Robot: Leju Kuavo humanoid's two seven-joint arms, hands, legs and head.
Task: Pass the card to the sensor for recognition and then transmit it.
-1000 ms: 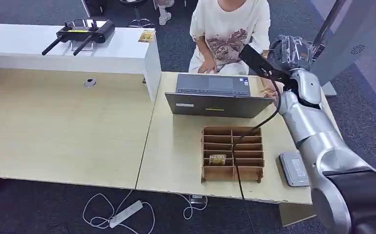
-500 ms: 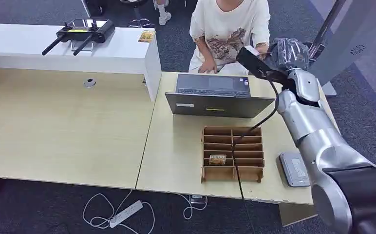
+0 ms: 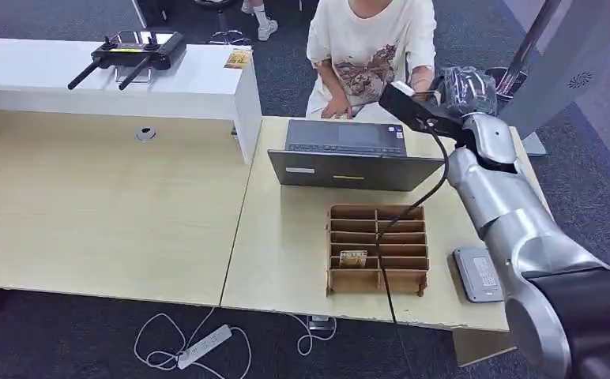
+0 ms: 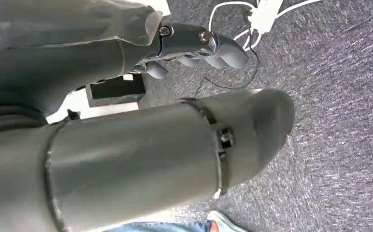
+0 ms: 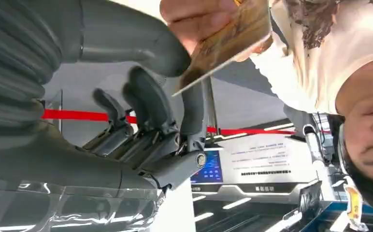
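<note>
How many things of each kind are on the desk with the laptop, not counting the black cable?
Laptop: 1
Wooden compartment box: 1
Card, lying in the box: 1
Grey sensor pad: 1
Total: 4

- Even, bright indoor light falls from overhead in the head view; the bench (image 3: 112,213) is evenly lit with only soft, short shadows.
- Sheen glints on the silver arm (image 3: 515,221) at right.
- The right wrist view has ceiling strip lights at lower centre and a soft, blurred card (image 5: 228,41).
- The left wrist view is dimmer, its near cover out of focus.
</note>
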